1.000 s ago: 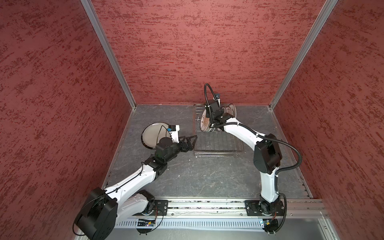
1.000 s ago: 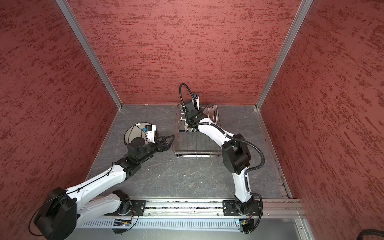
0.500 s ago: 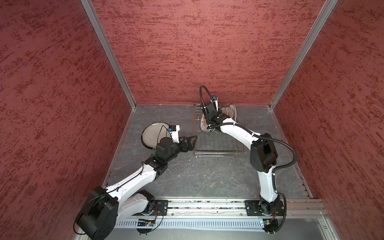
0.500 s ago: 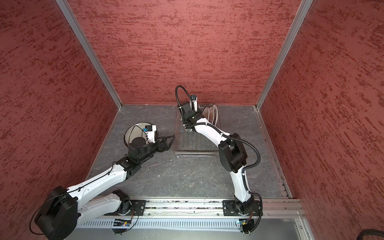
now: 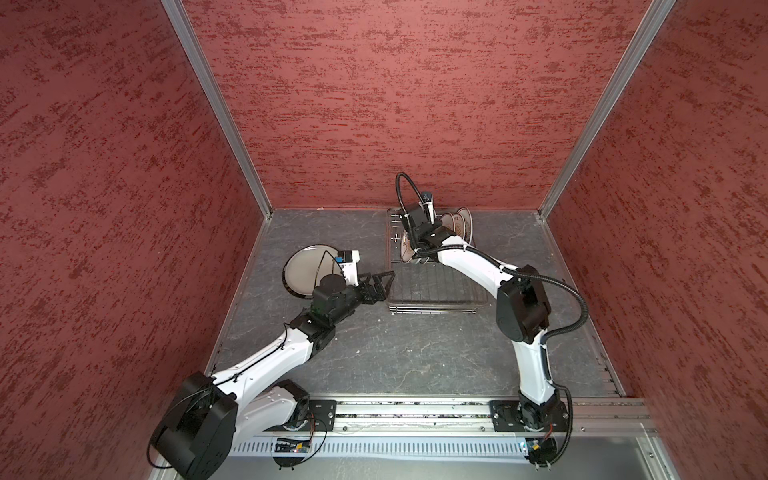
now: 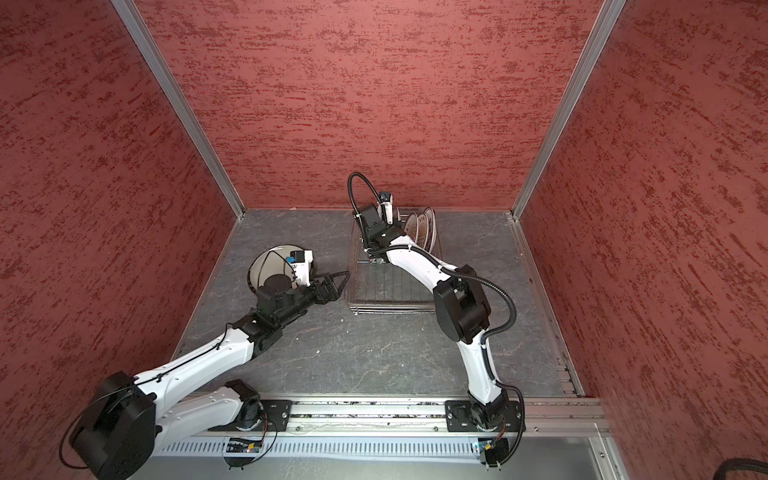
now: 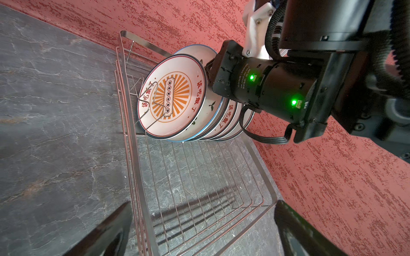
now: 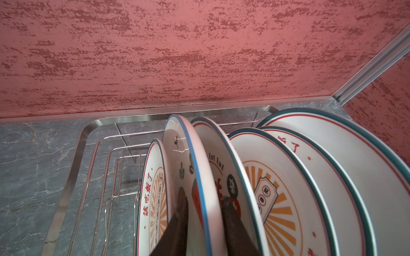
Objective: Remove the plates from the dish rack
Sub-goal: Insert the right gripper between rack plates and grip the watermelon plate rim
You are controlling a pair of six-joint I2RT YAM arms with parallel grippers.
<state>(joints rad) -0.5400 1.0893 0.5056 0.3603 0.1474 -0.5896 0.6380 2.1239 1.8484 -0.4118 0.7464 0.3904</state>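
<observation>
The dish rack stands at the back of the table, with several plates upright at its far end. An orange sunburst plate is frontmost, and a blue-rimmed plate stands right behind it. My right gripper is open, its jaws a little apart and straddling that plate's rim; a strip of the plate's face shows beside one finger. My left gripper is wide open and empty at the rack's near left side. A dark-rimmed plate lies flat at the left.
The red back wall rises just behind the rack, and a side wall is close to the last plates. The rack's near half is bare wire. The arms' base rail runs along the table's front.
My right wrist has shifted a little to the left over the upright plates and settled there. The plates and my left arm have not moved.
</observation>
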